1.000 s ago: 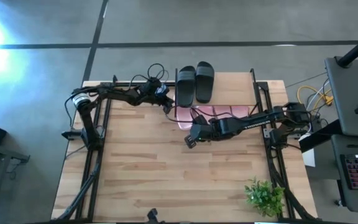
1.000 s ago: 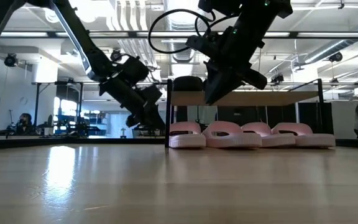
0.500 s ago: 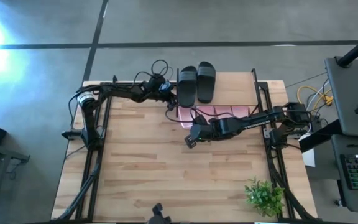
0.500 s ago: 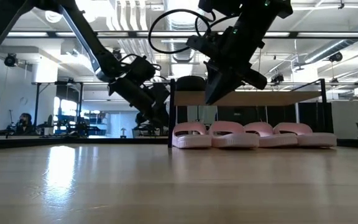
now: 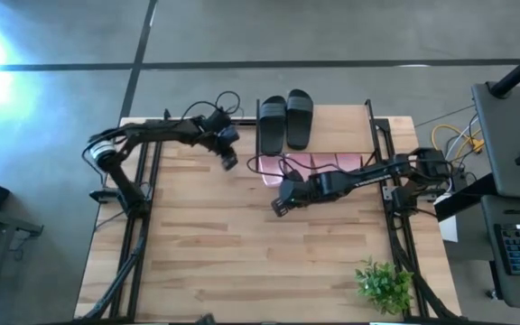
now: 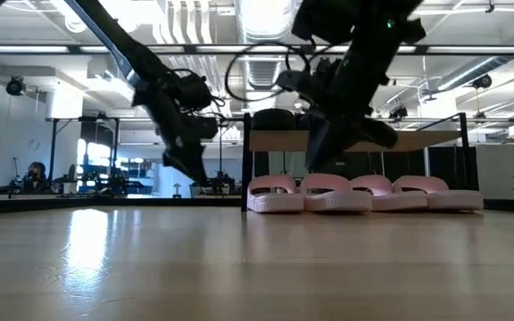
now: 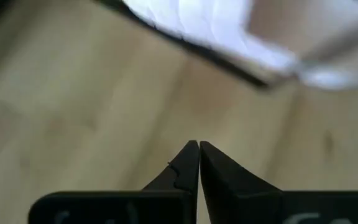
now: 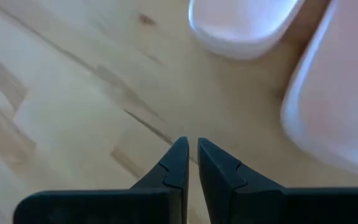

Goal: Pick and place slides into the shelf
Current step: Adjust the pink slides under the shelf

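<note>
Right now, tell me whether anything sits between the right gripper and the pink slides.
Nothing visible does. The right gripper is shut and empty above bare tabletop, just in front of the pink slides, which lie in a row under the shelf. The left gripper is off to the side.
</note>
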`<act>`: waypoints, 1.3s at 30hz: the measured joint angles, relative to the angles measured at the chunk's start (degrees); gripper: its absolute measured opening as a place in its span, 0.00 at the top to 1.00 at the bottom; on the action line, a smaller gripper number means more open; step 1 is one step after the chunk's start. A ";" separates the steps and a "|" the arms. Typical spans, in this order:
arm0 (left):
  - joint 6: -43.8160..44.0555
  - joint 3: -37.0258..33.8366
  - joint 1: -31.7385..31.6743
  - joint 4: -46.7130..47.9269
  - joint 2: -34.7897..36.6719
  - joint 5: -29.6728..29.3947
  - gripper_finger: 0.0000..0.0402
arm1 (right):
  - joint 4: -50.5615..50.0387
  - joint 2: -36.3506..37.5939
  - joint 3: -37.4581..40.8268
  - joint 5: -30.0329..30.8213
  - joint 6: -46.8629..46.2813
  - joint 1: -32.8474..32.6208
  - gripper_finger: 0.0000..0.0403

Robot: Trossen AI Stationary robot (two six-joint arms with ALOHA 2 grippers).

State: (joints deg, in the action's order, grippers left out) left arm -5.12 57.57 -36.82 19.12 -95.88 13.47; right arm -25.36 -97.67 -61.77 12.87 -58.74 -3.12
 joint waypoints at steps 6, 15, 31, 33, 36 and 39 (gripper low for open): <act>-1.10 -7.16 4.05 5.45 10.97 4.58 1.00 | 12.86 -0.04 6.61 -5.34 -0.84 1.76 0.93; 12.62 -18.08 14.09 -6.55 29.85 3.96 1.00 | 16.05 -0.04 8.70 0.65 12.18 3.99 0.93; 20.83 -21.16 26.53 -18.76 25.58 0.95 1.00 | 16.86 1.36 7.63 0.60 11.12 5.93 0.93; 19.98 -20.74 29.27 -24.62 21.06 -0.81 1.00 | 16.74 2.74 6.89 2.49 10.32 4.25 0.93; 17.85 -18.57 32.84 -29.27 14.56 -7.71 1.00 | 13.30 6.41 5.29 8.60 8.55 1.27 0.93; 17.02 -16.17 34.66 -29.19 9.42 -14.21 1.00 | 4.01 11.83 3.01 15.69 5.62 -2.03 0.93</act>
State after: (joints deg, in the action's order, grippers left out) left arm 11.90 41.39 -2.16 -10.07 -86.47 -0.74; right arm -21.36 -85.84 -58.76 28.56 -53.12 -5.16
